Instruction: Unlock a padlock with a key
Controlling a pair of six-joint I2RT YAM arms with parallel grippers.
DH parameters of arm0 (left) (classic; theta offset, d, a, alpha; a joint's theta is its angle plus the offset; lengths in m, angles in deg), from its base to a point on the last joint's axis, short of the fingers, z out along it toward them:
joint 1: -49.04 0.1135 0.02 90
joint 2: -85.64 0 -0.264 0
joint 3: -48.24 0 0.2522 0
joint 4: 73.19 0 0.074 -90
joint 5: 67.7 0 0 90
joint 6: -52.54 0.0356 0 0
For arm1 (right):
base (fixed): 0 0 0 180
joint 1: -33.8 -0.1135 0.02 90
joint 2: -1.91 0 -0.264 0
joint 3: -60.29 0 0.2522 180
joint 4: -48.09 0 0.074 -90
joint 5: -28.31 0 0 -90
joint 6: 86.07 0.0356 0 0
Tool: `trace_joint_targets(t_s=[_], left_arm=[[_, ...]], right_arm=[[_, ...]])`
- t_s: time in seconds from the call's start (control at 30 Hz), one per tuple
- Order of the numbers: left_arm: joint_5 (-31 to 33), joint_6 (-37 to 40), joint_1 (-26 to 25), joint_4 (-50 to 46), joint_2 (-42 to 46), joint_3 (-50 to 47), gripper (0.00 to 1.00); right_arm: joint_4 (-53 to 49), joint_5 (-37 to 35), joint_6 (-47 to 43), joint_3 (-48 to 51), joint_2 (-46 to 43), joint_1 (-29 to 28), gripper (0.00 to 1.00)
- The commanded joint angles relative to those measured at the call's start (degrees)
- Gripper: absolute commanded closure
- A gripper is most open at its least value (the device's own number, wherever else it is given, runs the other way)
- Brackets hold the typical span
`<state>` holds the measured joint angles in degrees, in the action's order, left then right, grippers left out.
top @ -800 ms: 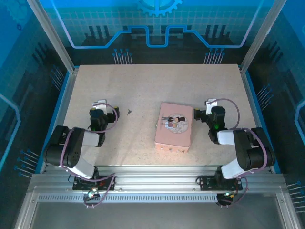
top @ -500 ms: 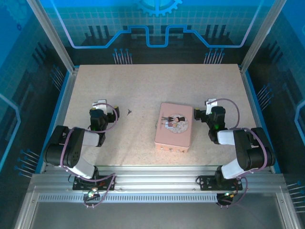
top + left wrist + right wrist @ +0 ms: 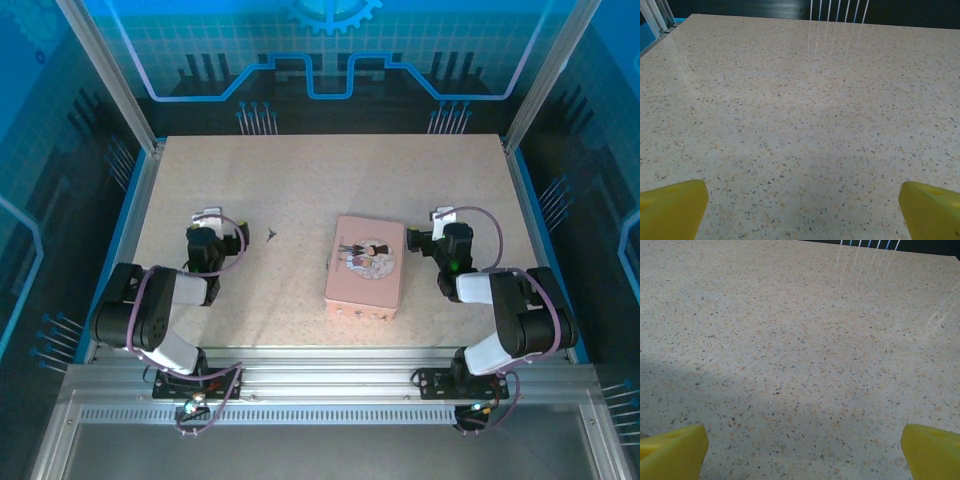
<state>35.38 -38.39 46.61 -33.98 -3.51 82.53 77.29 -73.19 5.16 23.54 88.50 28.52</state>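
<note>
The key (image 3: 271, 236) is a tiny dark sliver lying on the speckled table, just right of my left gripper (image 3: 208, 217). A pink tin (image 3: 365, 267) with a cartoon picture lies flat at the middle. A small dark bit (image 3: 328, 262) sits at the tin's left edge; it is too small to tell whether it is the padlock. My right gripper (image 3: 443, 217) rests right of the tin. In the left wrist view my left gripper (image 3: 802, 212) stands open, its yellow fingertips (image 3: 672, 207) wide apart over bare table. My right gripper (image 3: 802, 452) is open the same way, fingertips (image 3: 932, 450) apart with nothing between them.
The table (image 3: 320, 170) is walled by a metal frame with upright posts (image 3: 105, 75) at the back corners and a blue rim (image 3: 127, 215) along the sides. Both arms are folded low near the front rail (image 3: 320, 385).
The left gripper has barely moved. The right arm, the tin and the key have not moved.
</note>
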Motion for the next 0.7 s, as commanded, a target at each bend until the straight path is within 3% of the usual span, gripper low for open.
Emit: trace_joint_targets(t_s=[0.0,0.07,0.17,0.23,0.5,0.6,0.67], left_arm=[[-1.66,0.4,0.59,0.3,0.46,1.08,0.01],[-1.57,0.45,0.59,0.55,0.46,1.02,0.01],[-0.11,-0.03,0.59,-1.97,2.81,1.35,0.01],[2.68,-0.85,0.5,-9.11,5.99,3.54,0.01],[5.7,-5.37,0.46,-30.7,16.93,12.15,0.01],[1.36,-11.0,0.67,-36.98,20.49,15.02,0.01],[-1.12,-21.57,0.94,-43.1,23.18,16.63,0.01]], right_arm=[[1.78,-0.34,0.18,-0.88,-0.55,0.44,0.0],[2.01,-0.65,0.22,-0.99,-0.59,0.39,0.0],[-5.49,-2.73,1.36,-3.51,-4.04,0.64,0.0],[-13.26,-3.78,1.98,-6.81,-6.69,0.79,0.0],[-23.82,0.31,5.98,-10.96,-17.38,0.58,0.0],[-32.35,3.63,11.64,-14.77,-21.25,0.87,0.0],[-38.69,6.55,18.19,-17.51,-23.04,1.68,0.0]])
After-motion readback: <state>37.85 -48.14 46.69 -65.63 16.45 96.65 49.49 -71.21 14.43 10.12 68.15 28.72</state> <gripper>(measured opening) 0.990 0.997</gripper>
